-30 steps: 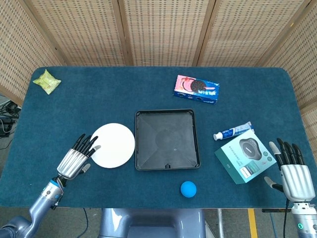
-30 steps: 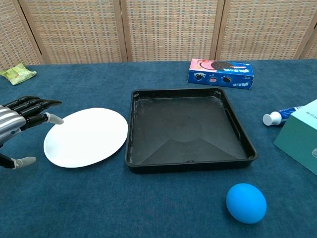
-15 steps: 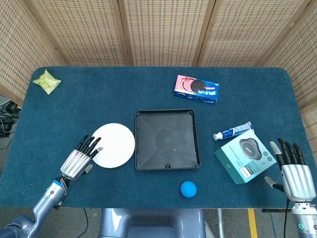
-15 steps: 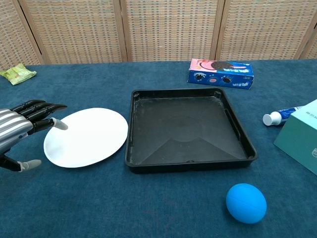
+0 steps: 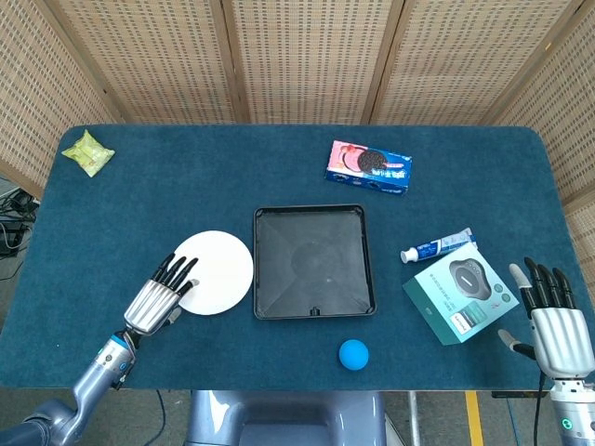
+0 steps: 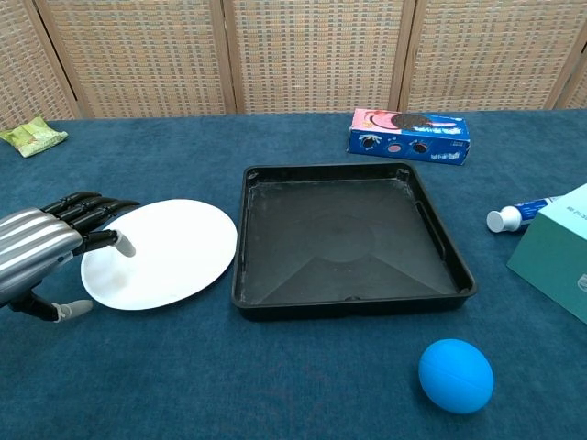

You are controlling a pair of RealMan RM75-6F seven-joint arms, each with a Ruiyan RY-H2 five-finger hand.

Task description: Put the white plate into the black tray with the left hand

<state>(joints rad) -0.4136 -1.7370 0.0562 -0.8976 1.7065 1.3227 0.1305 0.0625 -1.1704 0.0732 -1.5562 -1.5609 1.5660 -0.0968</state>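
Note:
The white plate [image 5: 216,270] [image 6: 165,251] lies flat on the blue table, just left of the black tray [image 5: 313,214] [image 6: 347,176], which holds nothing. My left hand [image 5: 160,297] [image 6: 50,255] is at the plate's near left edge, open, its fingertips reaching over the rim and its thumb low beside it. It grips nothing. My right hand [image 5: 554,325] hovers open at the table's front right corner, by the teal box, and does not show in the chest view.
A blue ball [image 5: 353,354] [image 6: 456,375] lies in front of the tray. A teal box [image 5: 460,292] and a toothpaste tube [image 5: 437,247] sit to the right, a cookie box [image 5: 369,167] behind the tray, a green packet [image 5: 87,152] at the far left corner.
My left hand has moved right and down, its fingertips now over the plate's rim. The plate and the right hand have barely moved.

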